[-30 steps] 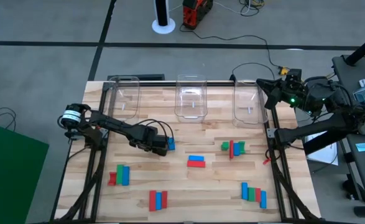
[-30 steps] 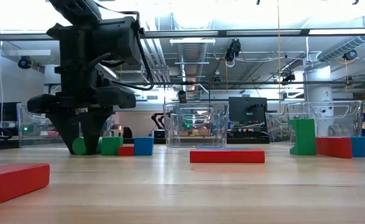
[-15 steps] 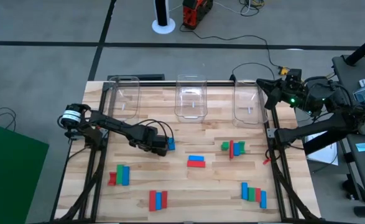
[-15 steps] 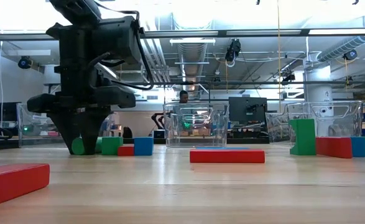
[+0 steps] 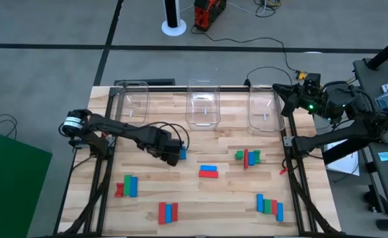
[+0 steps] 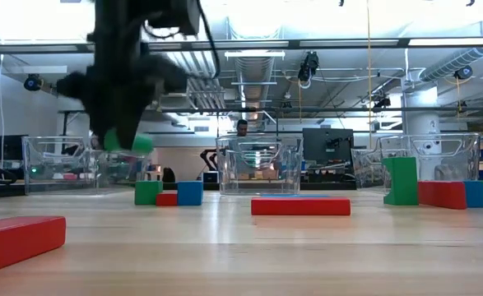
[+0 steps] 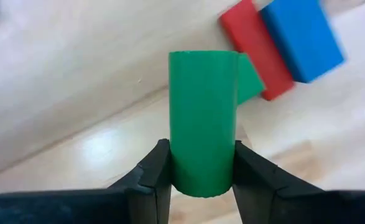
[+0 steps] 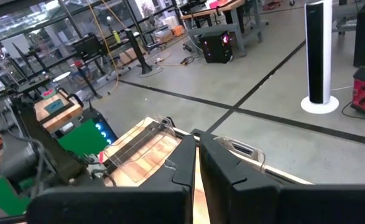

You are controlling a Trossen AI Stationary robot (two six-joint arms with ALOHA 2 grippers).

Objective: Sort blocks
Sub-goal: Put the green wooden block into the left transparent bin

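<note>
1. The left gripper (image 7: 201,165) is clamped on a green block (image 7: 202,121), its two dark fingers (image 7: 152,174) pressing the block's sides. In the low view this green block (image 6: 130,141) hangs clear above the tabletop (image 5: 227,188).
2. In the high view the left gripper (image 5: 169,151) sits over the left-centre of the tabletop, nearer the far edge than the near one. A blue block (image 5: 182,153) lies just beside it, and the left wrist view shows a red block (image 7: 255,57) touching that blue block (image 7: 301,38), with another green one (image 7: 249,81) partly hidden behind the held block.
3. Three clear bins stand in a row along the far edge: the left bin (image 5: 133,100), the middle bin (image 5: 202,102) and the right bin (image 5: 264,107). No block shows inside any of them from above.
4. A blue and red pair (image 5: 209,172) lies at the centre of the tabletop.
5. A green and red cluster (image 5: 248,157) lies right of centre, toward the right edge.
6. A red, green and blue group (image 5: 126,186) lies near the left edge, toward the near side.
7. A red, blue and red group (image 5: 168,212) rests close to the near edge.
8. A row of blue, green and red blocks (image 5: 270,206) sits toward the near right corner.
9. The right gripper (image 8: 196,163) waits beyond the far right corner, its fingers pressed together on nothing.
</note>
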